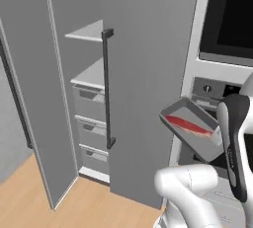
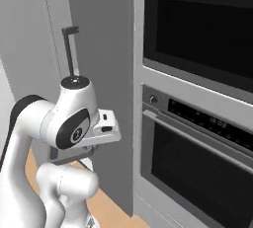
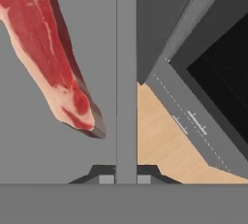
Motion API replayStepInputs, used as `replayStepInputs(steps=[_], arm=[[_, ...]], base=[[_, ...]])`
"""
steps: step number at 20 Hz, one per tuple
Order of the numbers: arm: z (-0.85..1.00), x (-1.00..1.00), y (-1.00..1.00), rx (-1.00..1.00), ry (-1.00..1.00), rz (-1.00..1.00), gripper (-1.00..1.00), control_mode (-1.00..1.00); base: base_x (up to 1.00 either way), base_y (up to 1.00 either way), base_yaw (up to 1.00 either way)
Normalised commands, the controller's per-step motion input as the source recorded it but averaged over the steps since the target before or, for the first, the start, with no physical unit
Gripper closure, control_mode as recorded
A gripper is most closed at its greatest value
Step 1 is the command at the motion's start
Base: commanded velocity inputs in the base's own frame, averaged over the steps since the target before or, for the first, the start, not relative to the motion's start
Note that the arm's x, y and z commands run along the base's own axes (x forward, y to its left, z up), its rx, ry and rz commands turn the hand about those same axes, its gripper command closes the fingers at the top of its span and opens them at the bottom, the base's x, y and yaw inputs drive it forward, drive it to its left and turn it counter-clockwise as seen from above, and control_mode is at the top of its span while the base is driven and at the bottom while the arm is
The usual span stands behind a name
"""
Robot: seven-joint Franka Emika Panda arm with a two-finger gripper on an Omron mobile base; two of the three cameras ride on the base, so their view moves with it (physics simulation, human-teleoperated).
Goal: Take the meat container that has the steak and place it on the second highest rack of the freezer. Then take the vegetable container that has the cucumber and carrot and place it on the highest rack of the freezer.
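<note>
Gripper [image 3: 126,179] pinches the rim of the meat container [image 1: 195,135], tilted, steak [image 1: 189,125] lying inside, beside the open freezer [image 1: 74,74] door and black oven [image 2: 197,49]

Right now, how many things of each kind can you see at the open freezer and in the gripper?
Shelf boards: 2 (highest rack, lower one)
Drawers: 3
Trays: 1, held by the gripper
Steaks: 1
Total: 7
</note>
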Motion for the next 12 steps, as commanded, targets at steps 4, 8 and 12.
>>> replayStepInputs(steps=[4,8,12], arm=[[0.00,0.00,0.00,0.00,0.00,0.00,1.00,1.00],[0.00,0.00,0.00,0.00,0.00,0.00,1.00,1.00],[0.00,0.00,0.00,0.00,0.00,0.00,1.00,1.00]], base=[[0.33,1.00,-0.26],[0.00,1.00,-0.34],[0.00,1.00,-0.25]])
